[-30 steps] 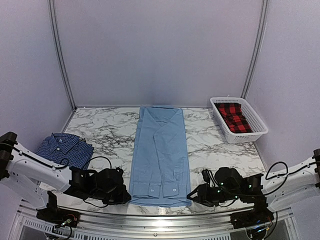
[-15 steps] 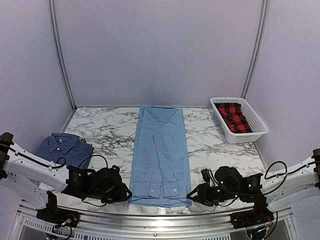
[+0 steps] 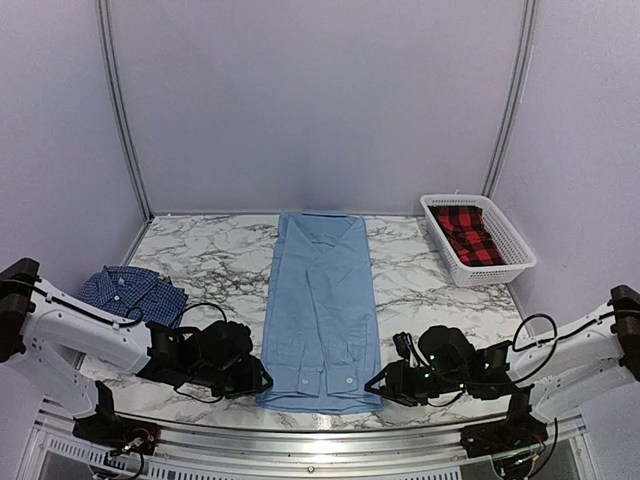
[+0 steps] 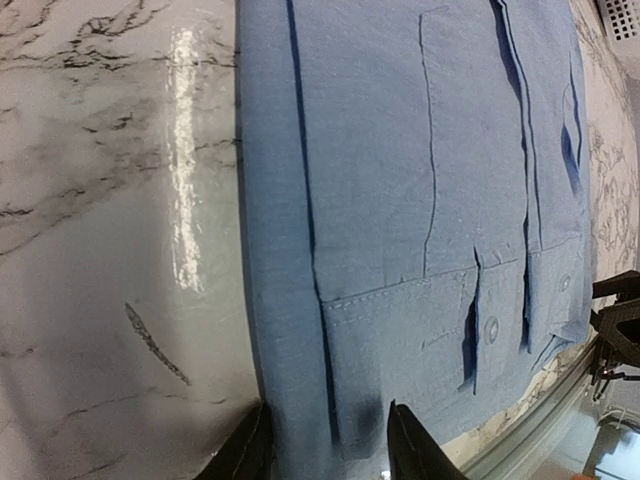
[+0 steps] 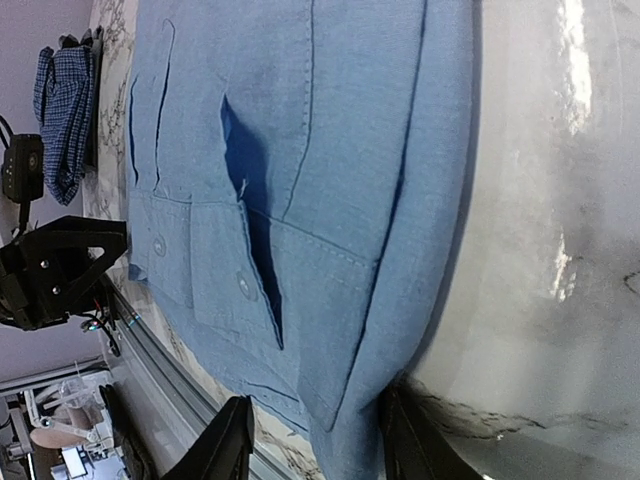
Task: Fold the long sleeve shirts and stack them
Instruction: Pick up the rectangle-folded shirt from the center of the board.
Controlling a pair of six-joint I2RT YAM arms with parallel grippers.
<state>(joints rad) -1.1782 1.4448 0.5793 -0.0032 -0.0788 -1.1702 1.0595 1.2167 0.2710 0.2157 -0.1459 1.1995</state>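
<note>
On the marble table (image 3: 220,262), the folded dark blue check shirt (image 3: 133,296) lies at 9 o'clock. The left gripper (image 3: 258,383), at 7 o'clock, has its fingers (image 4: 243,452) spread either side of the near-left hem corner of the light blue shirt (image 3: 320,300), which lies flat down the middle from 12 to 6. At 5 o'clock the right gripper (image 3: 378,388) is likewise spread about the near-right corner, and a white basket (image 3: 520,262) holding red plaid cloth (image 3: 466,235) sits at 2 o'clock.

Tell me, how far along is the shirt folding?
Done: the checked shirt lies folded at the left of the table. In hand: the light blue shirt has its sleeves folded in, and the left gripper and right gripper straddle its near hem corners, jaws open. Left: fold it shorter and stack it with the checked one.
</note>
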